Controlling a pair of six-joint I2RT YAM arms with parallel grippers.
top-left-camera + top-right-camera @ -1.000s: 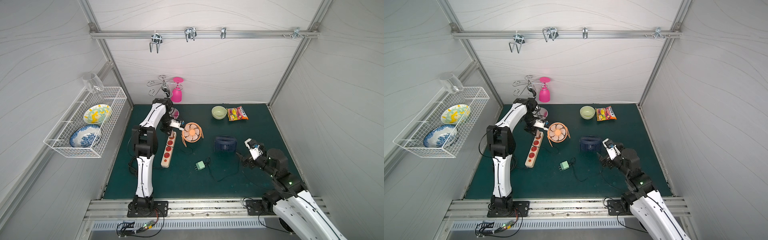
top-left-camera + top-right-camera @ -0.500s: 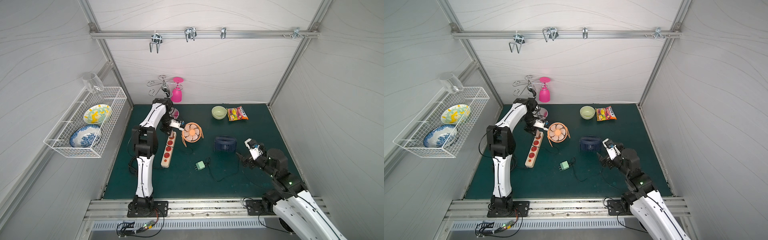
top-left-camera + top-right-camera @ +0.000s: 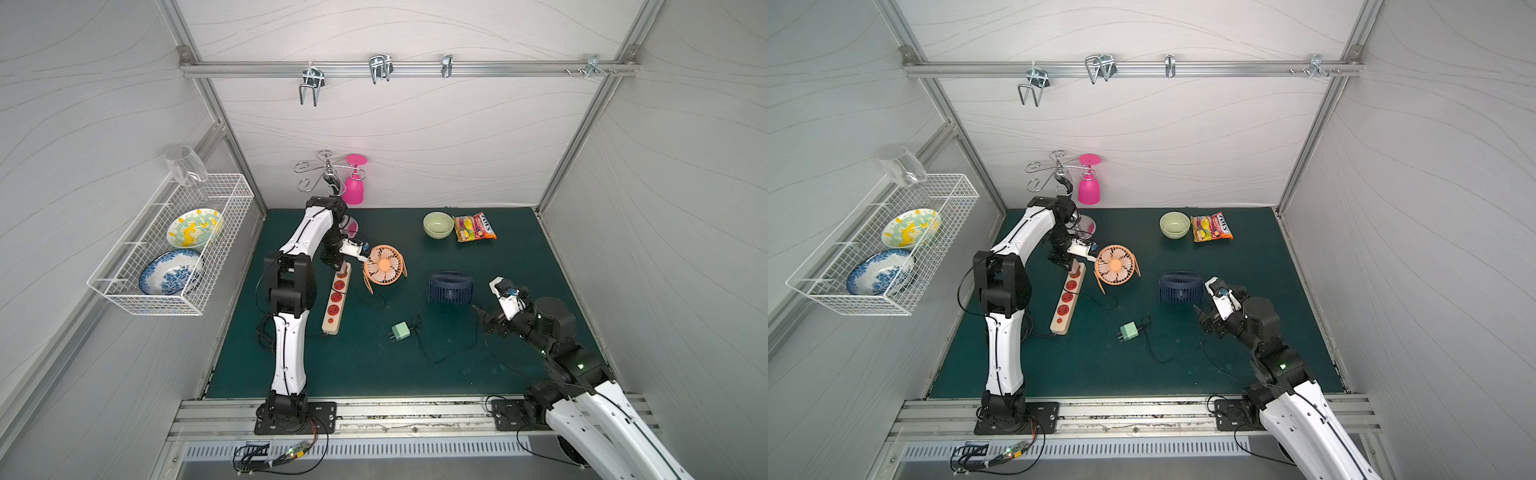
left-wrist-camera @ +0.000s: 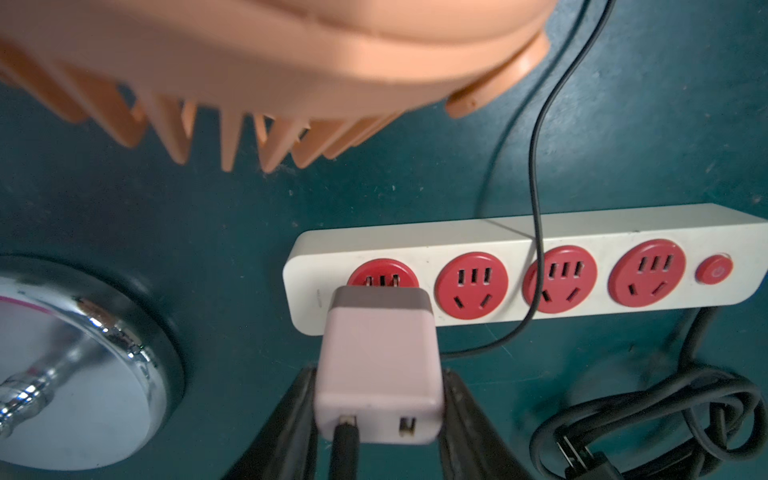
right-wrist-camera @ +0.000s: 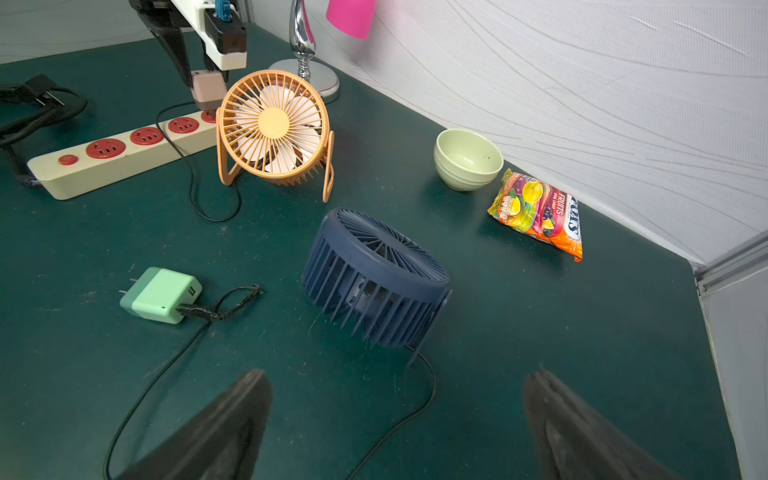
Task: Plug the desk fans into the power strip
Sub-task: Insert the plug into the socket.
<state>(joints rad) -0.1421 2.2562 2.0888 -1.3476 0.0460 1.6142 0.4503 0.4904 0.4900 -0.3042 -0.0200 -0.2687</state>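
- Power strip [image 4: 457, 237] lies flat on the green mat [image 4: 208, 208], sockets facing up, its far end just beside the orange desk fan [image 5: 273, 124].
- Left gripper [image 4: 378, 376] pinches the pink USB adapter [image 4: 378, 357] by its two sides, near the cable end. The prongs [image 4: 380, 281] sit at the slots of the end socket [image 4: 382, 270] with metal showing, so I judge the plug not fully seated.
- To finish well, hold the adapter square to the strip's face and press straight along the prongs. Any tilt could jam them or rock the unheld strip.
- Right gripper [image 5: 397, 374] hangs spread and empty near the navy fan [image 5: 374, 274], well apart from the strip. It could steady the strip's free end.
- Room is tight: the orange fan's cage crowds one side of the socket, the chrome stand base [image 4: 83, 353] the other.
- The fan's thin cable [image 4: 536, 199] crosses the third socket, so straight up looks like the open way out.
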